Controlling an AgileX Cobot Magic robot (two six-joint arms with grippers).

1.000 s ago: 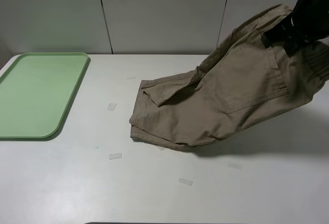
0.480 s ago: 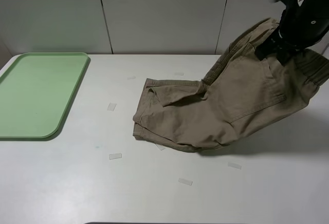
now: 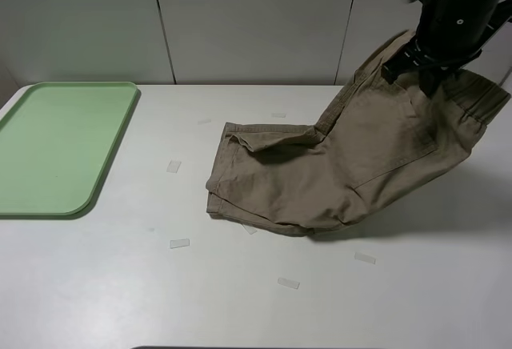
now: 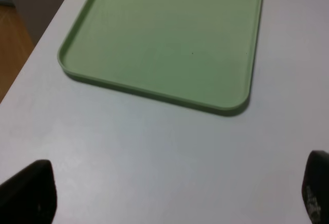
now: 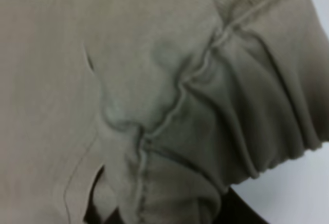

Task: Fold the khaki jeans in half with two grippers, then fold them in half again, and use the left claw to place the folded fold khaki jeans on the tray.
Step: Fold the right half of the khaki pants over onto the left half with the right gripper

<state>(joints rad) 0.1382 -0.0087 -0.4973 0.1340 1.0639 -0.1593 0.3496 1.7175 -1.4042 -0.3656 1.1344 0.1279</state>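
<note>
**Khaki jeans held up by the waistband at the far right**

The khaki jeans [image 3: 344, 165] are tan shorts with a gathered elastic waistband, a patch pocket and cuffed hems. The leg ends lie rumpled on the white surface [image 3: 240, 301] near its middle. The waistband end is raised at far right, clamped in the right end effector [image 3: 422, 75]. The grip itself is mostly buried in cloth, and the arm [image 3: 460, 5] is cut off at the top. The left end effector [image 4: 171, 196] stands wide apart high above the table, short of the pale-green tray [image 3: 56, 145], well apart from the jeans.
</note>
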